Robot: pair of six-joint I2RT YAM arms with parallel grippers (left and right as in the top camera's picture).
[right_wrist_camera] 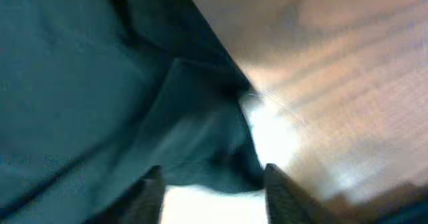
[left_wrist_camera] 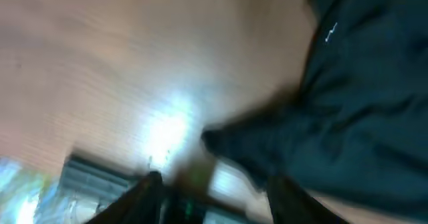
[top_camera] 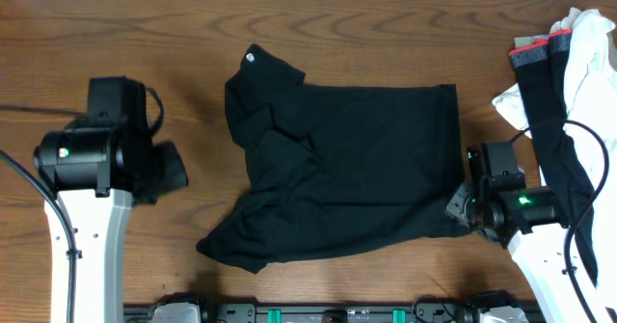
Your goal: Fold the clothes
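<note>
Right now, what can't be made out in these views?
Left wrist: motion blur smears the T-shirt; its white mark is unreadable.
Right wrist: blur; which part of the T-shirt lies below the jaws is unclear.
Overhead: right arm covers the T-shirt's near-right corner; white cloth cut by frame edge.

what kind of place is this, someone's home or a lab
Likely a robotics lab bench, not a home: a white-and-black left robot arm and right robot arm stand at a brown wood-grain table, with a plain black short-sleeved T-shirt laid out between them.
</note>
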